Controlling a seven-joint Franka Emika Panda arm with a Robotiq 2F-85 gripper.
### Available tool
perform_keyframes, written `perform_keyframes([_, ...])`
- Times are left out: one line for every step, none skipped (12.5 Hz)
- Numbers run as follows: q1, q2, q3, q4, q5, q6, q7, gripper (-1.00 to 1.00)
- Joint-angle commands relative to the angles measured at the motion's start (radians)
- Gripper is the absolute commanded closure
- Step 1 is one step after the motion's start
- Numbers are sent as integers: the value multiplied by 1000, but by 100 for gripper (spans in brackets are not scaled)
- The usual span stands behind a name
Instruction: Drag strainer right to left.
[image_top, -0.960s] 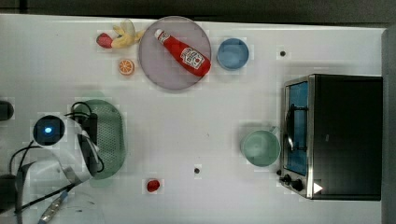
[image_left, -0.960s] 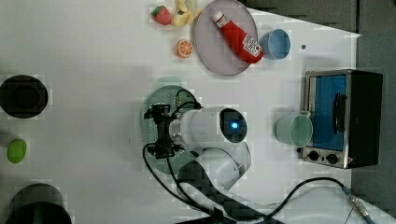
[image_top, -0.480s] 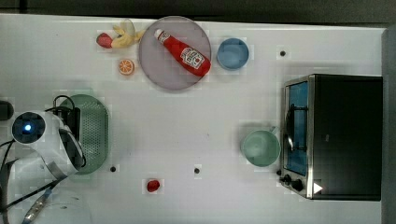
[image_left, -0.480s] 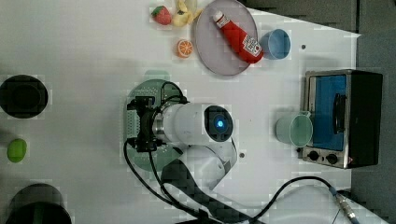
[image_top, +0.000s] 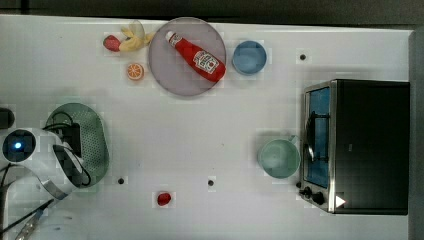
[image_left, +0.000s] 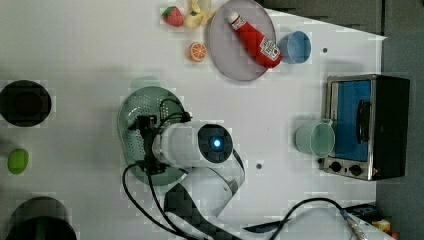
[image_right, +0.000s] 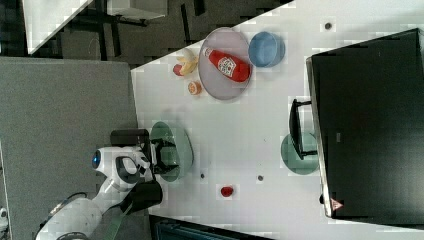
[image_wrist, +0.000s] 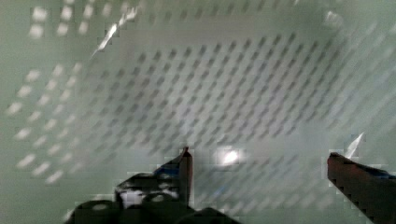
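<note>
The strainer (image_top: 95, 145), a shallow oval of pale green perforated plastic, lies beneath the gripper (image_wrist: 259, 163), jaws spread wide.

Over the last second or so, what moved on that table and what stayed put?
The strainer slid toward the top view's left with the arm, ending close to the table's left edge. The gripper sits inside it with its fingers spread, pushing rather than clamping. The ketchup bottle on its plate, the blue bowl, the green cup, the toaster oven and the fruit pieces kept their places.
</note>
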Motion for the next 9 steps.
perform_keyframes([-35, -161, -62, 7, 25, -140, -127, -100])
perform_keyframes([-40, -224, -88, 7, 25, -197, -192, -100])
perform_keyframes([-44, -293, -124, 8, 25, -254, -258, -100])
perform_keyframes([-50, -361, -169, 8, 24, -315, -327, -100])
perform_keyframes([-56, -428, -224, 9, 17, -376, -411, -100])
perform_keyframes([-62, -492, -283, 10, 4, -442, -509, -100])
perform_keyframes([-66, -555, -345, 9, -19, -504, -618, -100])
perform_keyframes([-71, -615, -404, 9, -36, -556, -727, -100])
perform_keyframes([-77, -671, -460, 9, -51, -598, -837, -100])
